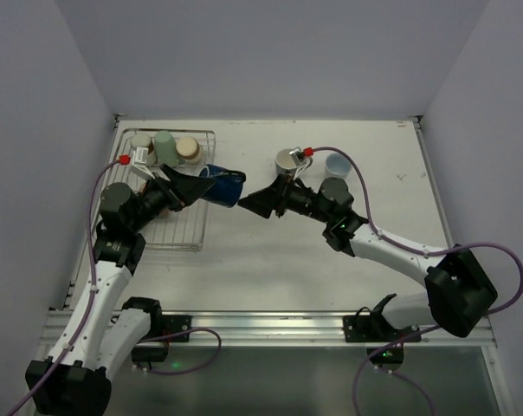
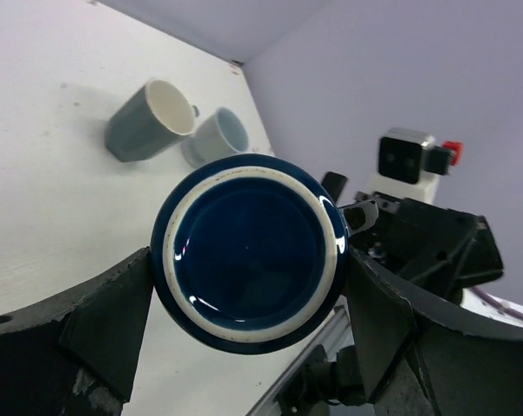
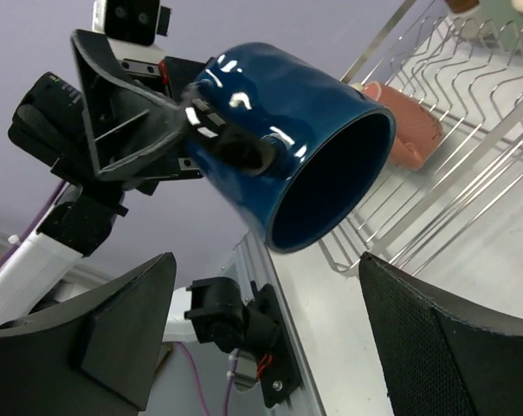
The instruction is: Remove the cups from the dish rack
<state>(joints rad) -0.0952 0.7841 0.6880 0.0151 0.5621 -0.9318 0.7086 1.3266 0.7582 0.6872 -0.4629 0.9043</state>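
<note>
1. Only your right wrist view clearly shows the salmon-pink cup (image 3: 410,132), lying in the dish rack (image 1: 177,236). The top view shows only bits of it.
2. Cups counted:
   - One navy cup (image 1: 223,187), held.
   - Three upside down at the rack's far end: beige cup (image 1: 142,141), mint green cup (image 1: 164,147), beige-and-brown cup (image 1: 189,152).
   - Two on the surface to the right: grey-green cup (image 2: 147,121) standing upright, light blue cup (image 2: 216,139).
3. Your left gripper (image 1: 196,185) clamps the navy cup sideways above the surface, just right of the rack. Its mouth faces your right gripper (image 1: 260,203), which is spread and empty. Both arms reach inward.
</note>
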